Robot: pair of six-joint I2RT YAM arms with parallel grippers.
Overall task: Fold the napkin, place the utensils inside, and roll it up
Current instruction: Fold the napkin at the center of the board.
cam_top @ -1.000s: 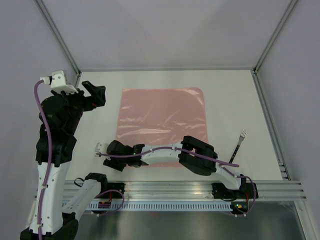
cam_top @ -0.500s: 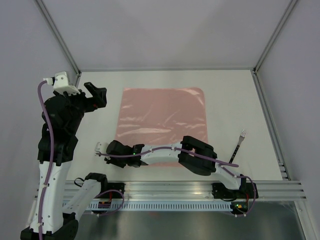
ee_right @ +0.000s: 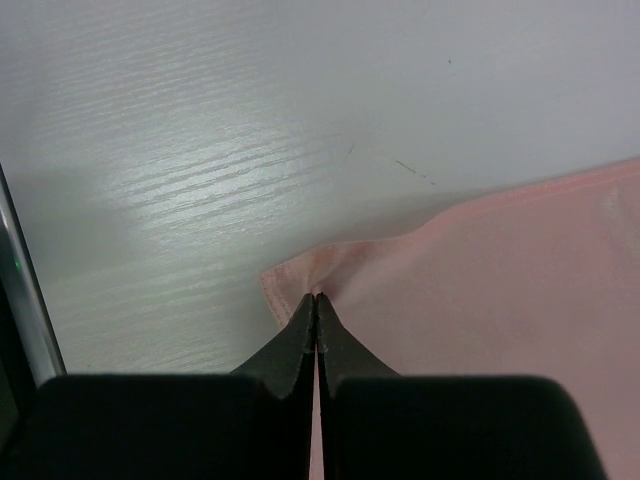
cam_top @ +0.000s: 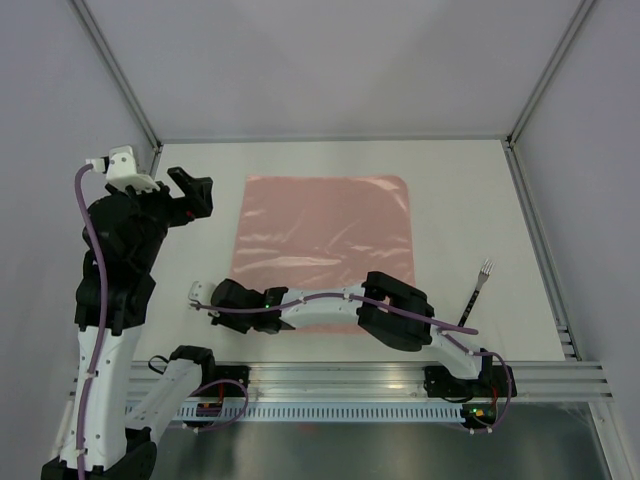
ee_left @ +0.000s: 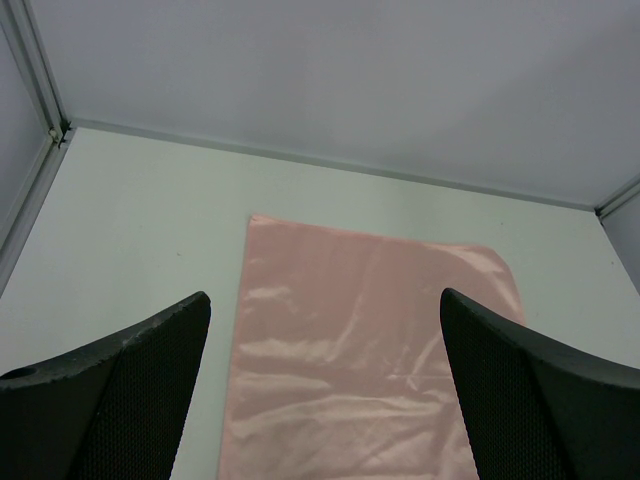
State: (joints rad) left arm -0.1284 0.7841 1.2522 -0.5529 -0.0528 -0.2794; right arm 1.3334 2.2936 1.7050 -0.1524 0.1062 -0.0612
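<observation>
Salmon-pink cloth is pinched between my right fingers (ee_right: 317,300), which are closed tight on the near-left corner of the napkin (cam_top: 325,240). A small pucker rises just ahead of the tips. The rest of the napkin lies flat in the middle of the tabletop (cam_top: 470,190). My left fingers (cam_top: 190,192) are spread wide and hold nothing, hovering beside the napkin's far-left corner.

To fold well, I judge I should lift this corner only enough to clear the cloth beneath. Then I would carry it across in a low arc so the edges meet squarely. Cloth this thin and slick may slip out or drag the whole sheet, so a slow pull suits. My left fingers could come down to pin the opposite side.

For room, bare tabletop lies to the left, and a strip of it runs between the napkin's far edge and the back wall (cam_top: 330,70). The fork (cam_top: 478,290) lies well apart on the right, out of the fold's path. My right arm (cam_top: 340,305) stretches across the near edge and hides part of it.
</observation>
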